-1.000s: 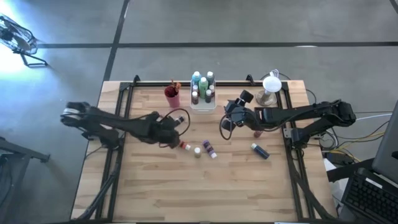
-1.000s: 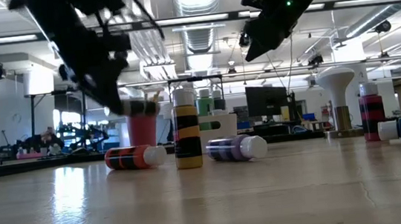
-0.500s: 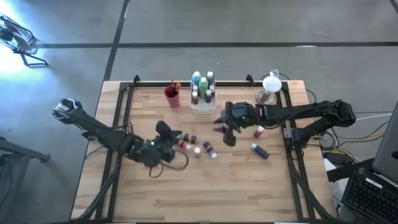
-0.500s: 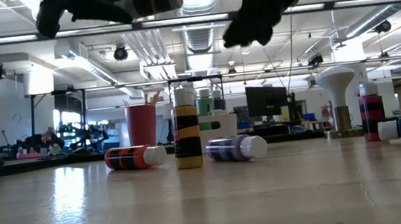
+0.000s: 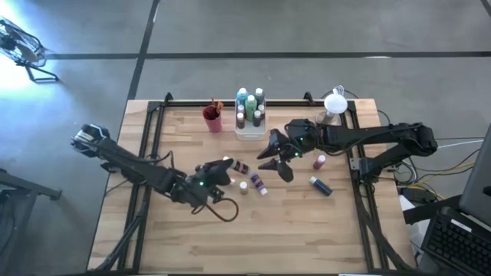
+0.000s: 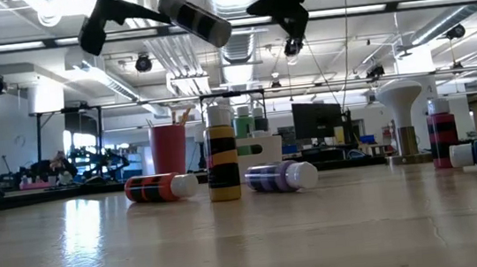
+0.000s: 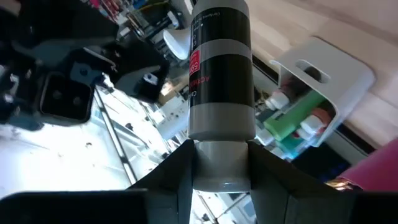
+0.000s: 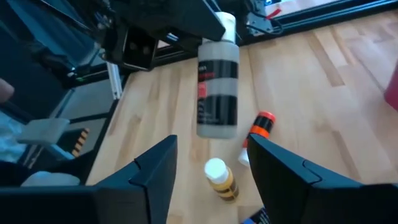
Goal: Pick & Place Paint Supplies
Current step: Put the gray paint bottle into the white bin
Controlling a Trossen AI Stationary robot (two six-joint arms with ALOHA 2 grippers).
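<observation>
A wooden table stands on a grey floor; the low view shows an open workshop behind it.

The grey paint bottle is held off the table by the left gripper, whose fingers are clenched on its cap end. In the high view it is left of the table's centre.

On the table below lie a red bottle and a purple bottle, with a yellow bottle upright between them. Further back, the white tray holds several upright bottles, and the magenta cup stands just beside it.

The right gripper hovers near the tray, its fingers spread apart and holding nothing. A blue bottle lies on the table's right.
</observation>
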